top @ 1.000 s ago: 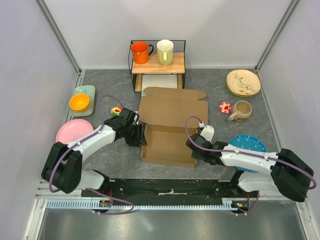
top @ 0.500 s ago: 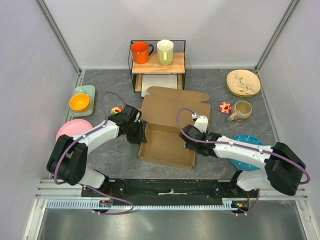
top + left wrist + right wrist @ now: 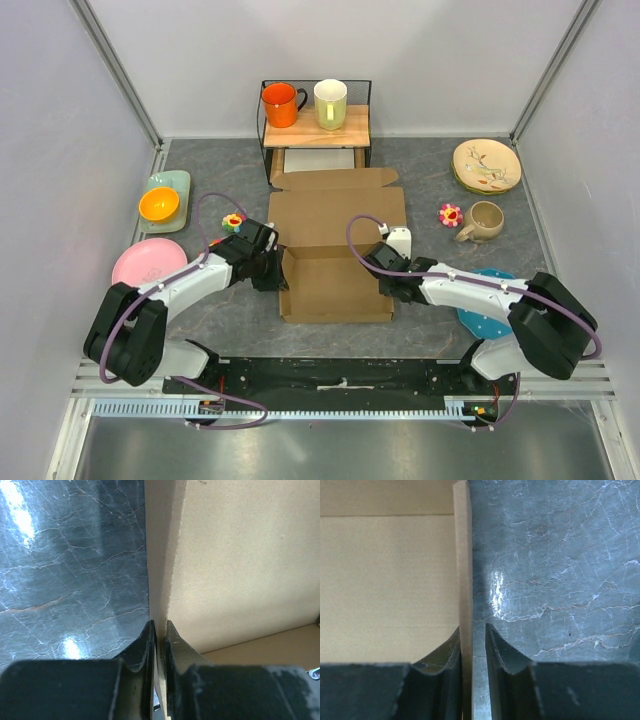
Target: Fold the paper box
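Paper box (image 3: 335,285) sits at worktop (image 3: 425,190) centre, between both arms. It was skewed 0.5 s ago and is now squared to worktop edges. Rear lid panel laid flat, reaching toward shelf (image 3: 315,128). Left tool (image 3: 159,625) pinched shut on box left wall, same wall as before. Right tool (image 3: 472,627) shifted along right wall, straddling it, slightly open: inner finger against card, sliver of gap seen at outer finger.

I see the paper box (image 3: 335,250) mid-table, before the shelf (image 3: 305,133). My left gripper (image 3: 281,268) straddles its left wall, my right gripper (image 3: 392,282) its right wall.
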`<state>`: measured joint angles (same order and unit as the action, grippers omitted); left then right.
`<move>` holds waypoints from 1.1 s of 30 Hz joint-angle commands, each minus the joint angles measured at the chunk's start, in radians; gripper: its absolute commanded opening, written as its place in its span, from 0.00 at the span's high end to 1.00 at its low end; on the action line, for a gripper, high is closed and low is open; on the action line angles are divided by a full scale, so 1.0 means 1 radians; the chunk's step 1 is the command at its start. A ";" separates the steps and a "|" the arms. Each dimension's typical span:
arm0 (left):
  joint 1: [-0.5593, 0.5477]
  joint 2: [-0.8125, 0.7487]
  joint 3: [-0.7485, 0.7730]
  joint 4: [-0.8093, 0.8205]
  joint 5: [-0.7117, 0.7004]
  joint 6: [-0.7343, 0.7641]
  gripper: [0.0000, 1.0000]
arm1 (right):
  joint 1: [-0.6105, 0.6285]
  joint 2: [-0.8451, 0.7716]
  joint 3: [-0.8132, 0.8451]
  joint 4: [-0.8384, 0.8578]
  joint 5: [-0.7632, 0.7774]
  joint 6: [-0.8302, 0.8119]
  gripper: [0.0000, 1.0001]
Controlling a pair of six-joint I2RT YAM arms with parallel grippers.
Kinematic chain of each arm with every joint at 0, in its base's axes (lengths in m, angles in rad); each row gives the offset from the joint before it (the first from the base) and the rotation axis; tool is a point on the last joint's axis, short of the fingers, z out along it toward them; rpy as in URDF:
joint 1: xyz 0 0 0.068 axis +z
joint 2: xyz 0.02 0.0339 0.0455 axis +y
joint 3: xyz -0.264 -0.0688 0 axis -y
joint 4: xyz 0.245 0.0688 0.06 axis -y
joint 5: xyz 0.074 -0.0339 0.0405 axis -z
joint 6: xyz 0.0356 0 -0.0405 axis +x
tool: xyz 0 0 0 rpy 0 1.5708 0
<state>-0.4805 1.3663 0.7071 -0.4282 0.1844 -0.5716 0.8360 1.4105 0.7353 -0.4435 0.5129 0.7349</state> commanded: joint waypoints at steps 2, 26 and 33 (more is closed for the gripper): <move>-0.010 -0.015 -0.034 0.034 -0.005 -0.040 0.90 | -0.006 0.024 0.016 0.002 0.030 -0.061 0.79; -0.013 -0.070 0.178 -0.079 -0.006 -0.060 0.55 | 0.005 -0.136 0.096 -0.079 0.027 -0.042 0.26; -0.012 -0.168 0.236 -0.224 -0.074 -0.025 0.43 | 0.005 -0.199 0.177 -0.129 0.018 -0.081 0.15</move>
<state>-0.4984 1.2774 0.9028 -0.5594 0.1627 -0.6098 0.8406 1.2560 0.8509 -0.5247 0.5198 0.6861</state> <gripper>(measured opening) 0.531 0.826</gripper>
